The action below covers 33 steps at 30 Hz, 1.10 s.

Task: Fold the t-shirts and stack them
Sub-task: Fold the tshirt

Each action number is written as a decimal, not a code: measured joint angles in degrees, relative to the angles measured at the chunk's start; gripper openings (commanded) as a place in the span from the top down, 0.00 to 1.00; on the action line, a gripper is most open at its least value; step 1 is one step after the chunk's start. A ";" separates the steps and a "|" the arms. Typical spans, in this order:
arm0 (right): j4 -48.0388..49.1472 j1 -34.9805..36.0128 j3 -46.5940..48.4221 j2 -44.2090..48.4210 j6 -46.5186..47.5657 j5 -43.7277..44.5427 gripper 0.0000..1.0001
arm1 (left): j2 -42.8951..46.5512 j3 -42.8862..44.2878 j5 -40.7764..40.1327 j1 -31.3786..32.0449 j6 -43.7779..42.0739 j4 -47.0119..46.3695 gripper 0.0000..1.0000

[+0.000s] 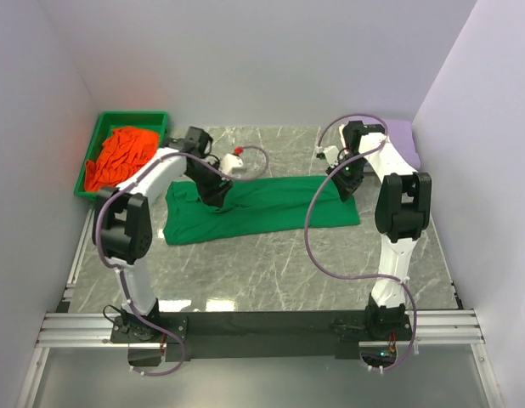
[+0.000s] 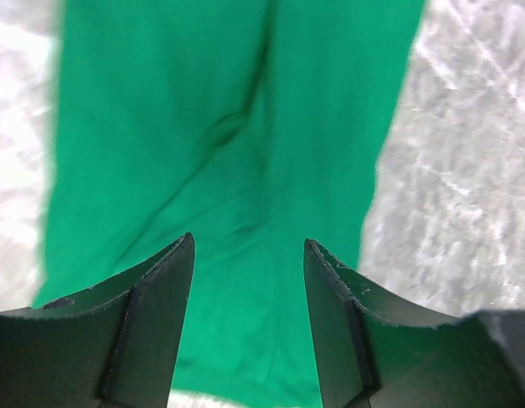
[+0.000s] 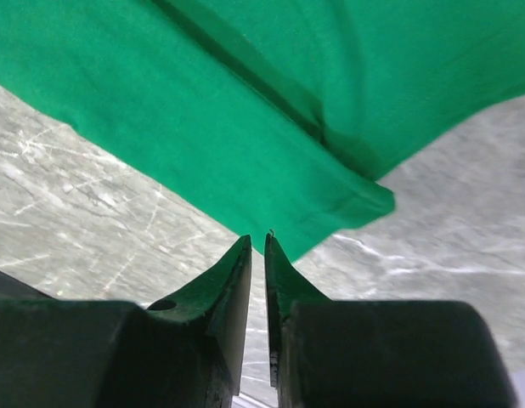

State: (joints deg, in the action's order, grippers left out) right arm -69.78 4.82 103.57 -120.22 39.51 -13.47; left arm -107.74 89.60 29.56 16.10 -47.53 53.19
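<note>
A bright green t-shirt (image 1: 262, 208) lies folded into a long strip across the middle of the marble table. My left gripper (image 1: 218, 197) hovers over its left part. In the left wrist view the gripper (image 2: 248, 240) is open, with only the green cloth (image 2: 237, 127) showing below the gap. My right gripper (image 1: 343, 189) is at the strip's right end. In the right wrist view its jaws (image 3: 256, 238) stand a thin slit apart with nothing between them, just short of the folded corner (image 3: 347, 204). An orange t-shirt (image 1: 118, 153) lies crumpled in the tray. A lavender t-shirt (image 1: 403, 136) lies at the back right.
The green plastic tray (image 1: 131, 116) stands at the back left corner against the wall. White walls close in the table on the left, back and right. Both arms' cables loop over the table near the shirt.
</note>
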 measured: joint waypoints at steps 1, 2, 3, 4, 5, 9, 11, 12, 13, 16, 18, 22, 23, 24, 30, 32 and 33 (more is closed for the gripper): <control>-0.02 0.00 -0.31 -0.33 -0.42 -0.02 0.82 | -0.68 -0.35 -0.13 0.92 0.00 -0.07 0.40; 0.02 0.00 -0.70 -0.72 -0.87 -0.07 0.82 | -1.60 -0.39 -0.37 1.79 0.02 -0.04 0.40; -0.02 0.00 -1.03 -1.09 -1.18 -0.09 0.82 | -2.14 -0.39 -0.52 2.21 0.02 -0.26 0.40; 0.13 0.00 -1.51 -1.49 -1.46 -0.09 0.82 | -2.91 -0.39 -0.85 2.58 0.07 -0.52 0.40; 0.13 0.00 -1.90 -1.75 -1.75 -0.09 0.82 | -3.61 -0.44 -1.20 2.73 0.15 -0.87 0.41; 0.11 0.00 -3.41 -2.51 -2.64 0.17 0.82 | -4.85 -1.09 -3.21 2.86 0.24 -2.51 0.47; 0.20 0.00 -3.41 -2.78 -2.84 0.28 0.82 | -5.60 -1.01 -4.20 2.91 0.11 -2.97 0.56; 0.20 0.00 -3.41 -2.86 -2.95 0.33 0.82 | -6.05 -0.96 -4.57 3.02 0.09 -3.02 0.59; 0.20 0.00 -3.41 -2.93 -3.06 0.37 0.82 | -6.58 -0.83 -4.96 3.13 -0.24 -2.93 0.63; 0.20 -0.02 -3.39 -3.02 -3.28 0.57 0.82 | -8.57 0.11 -5.73 3.48 -1.03 -2.75 0.76; 0.17 -0.07 -3.39 -3.13 -3.30 0.66 0.82 | -9.60 0.92 -5.99 3.58 -1.44 -2.54 0.86; 0.20 -0.17 -3.39 -3.69 -3.32 0.94 0.82 | -10.73 3.67 -5.95 3.63 -2.10 -1.51 0.99; 0.17 -0.20 -3.39 -3.91 -3.32 1.01 0.82 | -10.93 4.48 -5.86 3.61 -2.36 -1.38 0.99; 0.20 -0.20 -3.39 -4.09 -3.32 1.09 0.82 | -11.02 5.11 -5.73 3.61 -2.49 -1.20 0.99; 0.20 -0.22 -3.37 -4.63 -3.32 1.60 0.82 | -11.04 6.49 -5.20 3.50 -2.32 -1.01 0.99; 0.20 -0.22 -3.37 -4.70 -3.30 1.60 0.82 | -11.30 7.96 -5.44 3.48 -2.08 -0.94 0.99; 0.20 -0.22 -3.34 -4.70 -3.30 1.60 0.82 | -11.50 8.79 -5.51 3.48 -1.79 -1.20 0.99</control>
State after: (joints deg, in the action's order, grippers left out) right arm -69.58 4.60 100.22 -124.92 36.21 -11.88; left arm -119.24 98.39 24.05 19.57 -49.32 51.99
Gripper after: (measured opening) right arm 0.182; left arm 0.014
